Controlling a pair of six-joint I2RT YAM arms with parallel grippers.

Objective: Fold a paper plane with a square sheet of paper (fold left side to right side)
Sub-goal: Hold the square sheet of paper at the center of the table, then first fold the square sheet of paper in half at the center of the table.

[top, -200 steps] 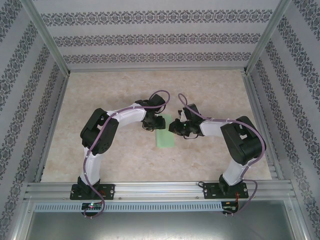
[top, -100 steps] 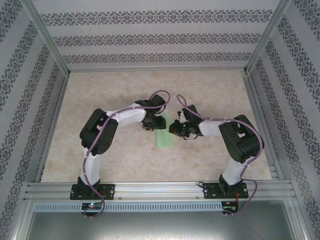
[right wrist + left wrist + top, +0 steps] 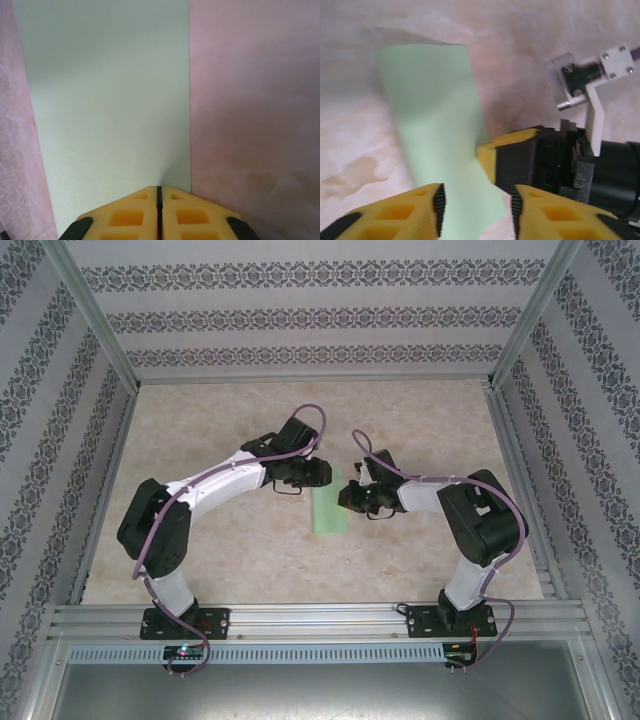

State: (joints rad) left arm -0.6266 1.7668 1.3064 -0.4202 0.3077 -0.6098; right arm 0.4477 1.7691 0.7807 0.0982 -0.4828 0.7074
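While the right gripper [image 3: 159,190] has its blocky yellow fingers shut together at the long edge of the square sheet of paper [image 3: 110,100], the left gripper [image 3: 477,207] has its fingers narrowly apart over one end. The sheet, a smooth, pale-green narrow rectangle, lies flat mid-table [image 3: 430,420] on mottled beige.

readable text: none | labels: none | brands: none | numbers: none | signs: none

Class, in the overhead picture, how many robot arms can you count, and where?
2. The left arm curves in from the left, the right arm from the right, both reaching the green paper. None seems hidden.
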